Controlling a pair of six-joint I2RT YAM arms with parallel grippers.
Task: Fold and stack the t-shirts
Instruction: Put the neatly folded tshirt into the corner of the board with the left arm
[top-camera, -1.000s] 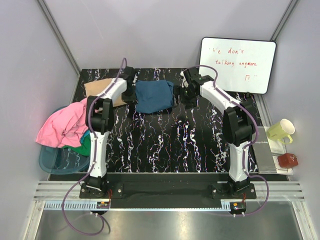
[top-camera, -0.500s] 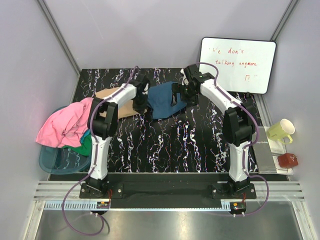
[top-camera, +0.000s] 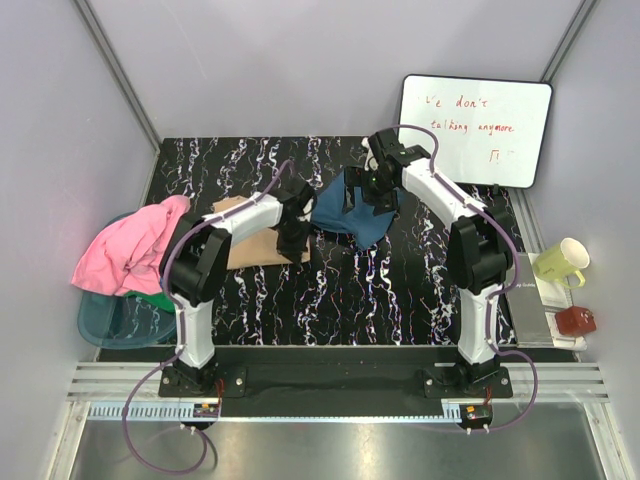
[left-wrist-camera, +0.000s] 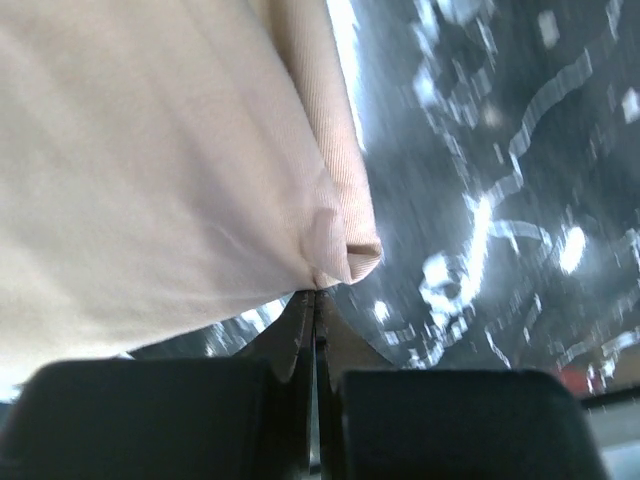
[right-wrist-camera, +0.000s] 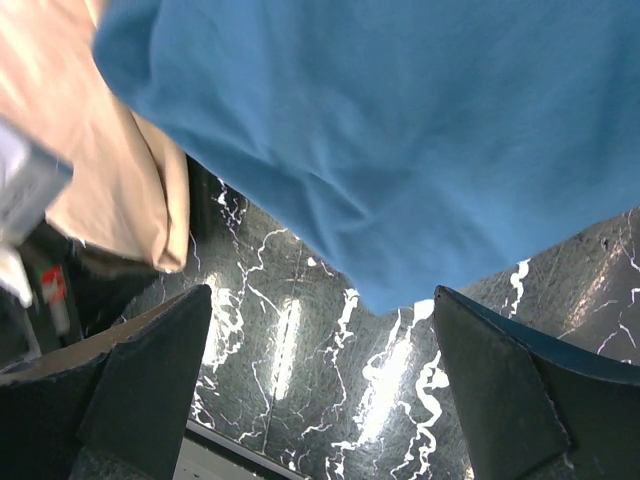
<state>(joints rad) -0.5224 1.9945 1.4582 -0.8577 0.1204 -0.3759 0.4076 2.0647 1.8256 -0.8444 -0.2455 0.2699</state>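
The left pincer (left-wrist-camera: 315, 300) is pinched tight together on a corner of the tan t-shirt (left-wrist-camera: 150, 150). The cloth bunches into a little fold right where the two fingers meet. I think it holds the corner so it can pull or place the shirt without it slipping away.

The right pincer (right-wrist-camera: 318, 330) is wide apart and holds nothing. The blue t-shirt (right-wrist-camera: 400, 130) lies just in front of its fingers, a bit rumpled with one point sticking out. The fingers may be spread like that so they can come in on the cloth for a grab.

From above, the blue t-shirt sits on the table (top-camera: 330, 290) at about 12 o'clock from the middle. The tan t-shirt lies at about 10 o'clock, close beside the blue one. I cannot tell if the two touch.

The pink t-shirt (top-camera: 130, 250) and a green t-shirt (top-camera: 168, 296) wait in a basket (top-camera: 100, 325) at 9 o'clock, on the table's edge. No stack is made yet, so I think the job is far from done.
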